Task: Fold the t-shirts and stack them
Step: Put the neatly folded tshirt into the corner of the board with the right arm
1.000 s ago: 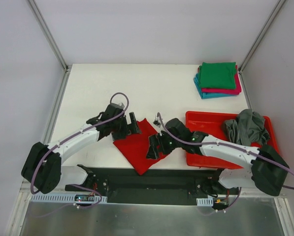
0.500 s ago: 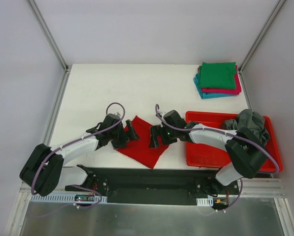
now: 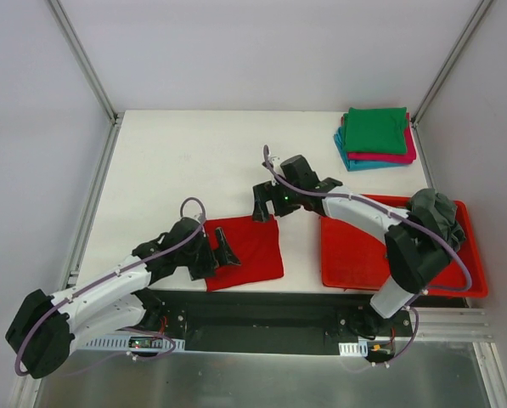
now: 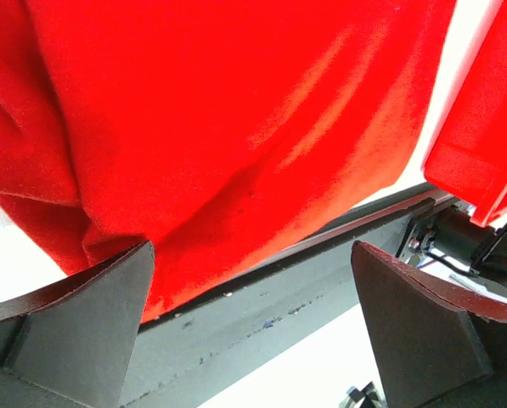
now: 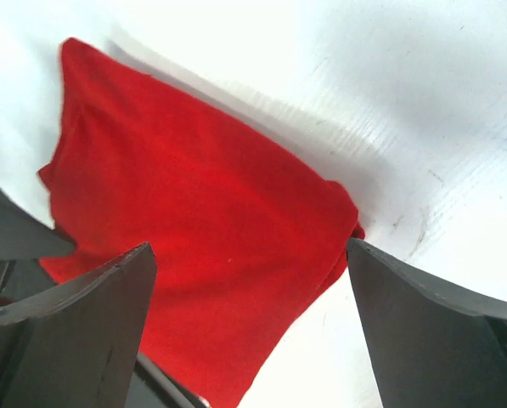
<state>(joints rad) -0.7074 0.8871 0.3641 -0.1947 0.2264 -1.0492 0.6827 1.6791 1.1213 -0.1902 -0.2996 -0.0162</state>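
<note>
The bright red t-shirt (image 3: 251, 250) lies folded flat in a rough square at the table's near edge. It fills the top of the left wrist view (image 4: 219, 110) and shows in the right wrist view (image 5: 194, 255). My left gripper (image 3: 217, 255) is open at the shirt's left edge and holds nothing. My right gripper (image 3: 267, 206) is open and empty, just beyond the shirt's far right corner. A folded stack stands at the back right: green t-shirt (image 3: 376, 129) on top, then magenta (image 3: 406, 154), then teal (image 3: 353, 161). A dark grey t-shirt (image 3: 436, 212) lies crumpled in the tray.
A red plastic tray (image 3: 363, 255) sits right of the red shirt, and its corner shows in the left wrist view (image 4: 482, 144). The dark rail (image 4: 261, 297) of the table's near edge runs just under the shirt. Metal frame posts stand at the back corners.
The red shirt went from a diamond lying between both grippers to a flat square at the near edge. My left gripper drew back toward the near edge. My right gripper moved off to the far side.
</note>
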